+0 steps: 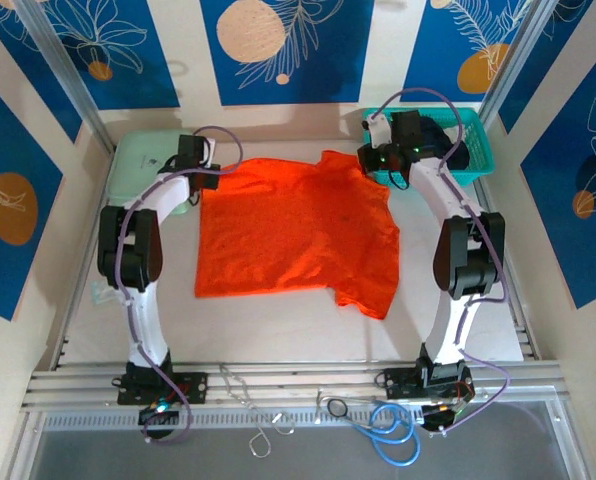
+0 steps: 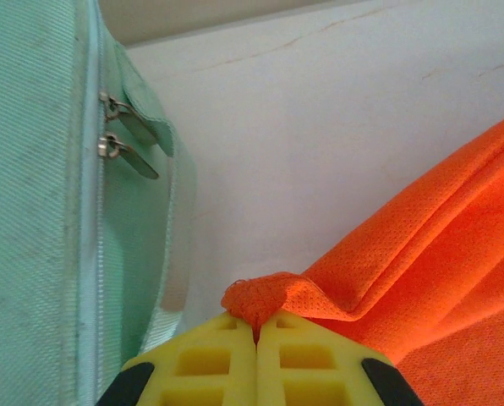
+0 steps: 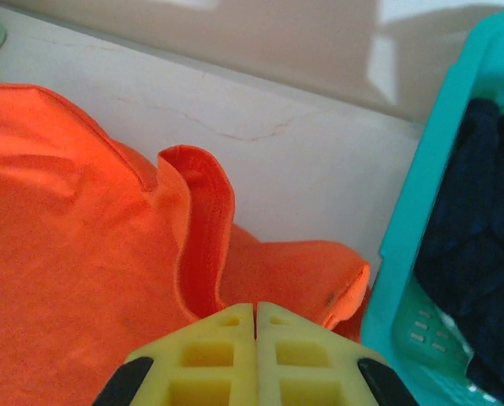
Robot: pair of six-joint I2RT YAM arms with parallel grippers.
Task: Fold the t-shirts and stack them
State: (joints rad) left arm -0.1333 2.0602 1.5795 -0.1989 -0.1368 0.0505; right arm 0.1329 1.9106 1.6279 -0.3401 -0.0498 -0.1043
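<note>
Top external view: the orange t-shirt (image 1: 298, 230) lies spread flat on the middle of the table (image 1: 278, 335), between the 2 arms, its hem on the left side.
Sleeve: 1 short sleeve hangs out at the near right corner, a bit crumpled.
Left gripper: the left gripper (image 2: 256, 321) is raised off the table at the shirt's far left corner, yellow fingers pressed together with a small nub of orange cloth pinched between the tips and poking out above them.
Left wrist view: from that nub the fabric runs off to the right in a raised fold, and bare table shows beyond it.
Pale green box: the pale green box (image 1: 138, 165) sits at the far left of the table, just beside the left gripper; 2 zip pulls (image 2: 125, 139) hang on its side.
Right gripper: the right gripper (image 3: 254, 307) is at the shirt's far right edge, fingers together and clamped on orange cloth, which puckers up on both sides of the tips.
Right wrist view: a curled ridge of cloth stands up just left of the fingers.
Teal basket: the teal basket (image 1: 481, 150) stands at the far right, just beside the right gripper.
Black t-shirt: the black t-shirt (image 3: 480, 245) lies bunched inside that basket.
</note>
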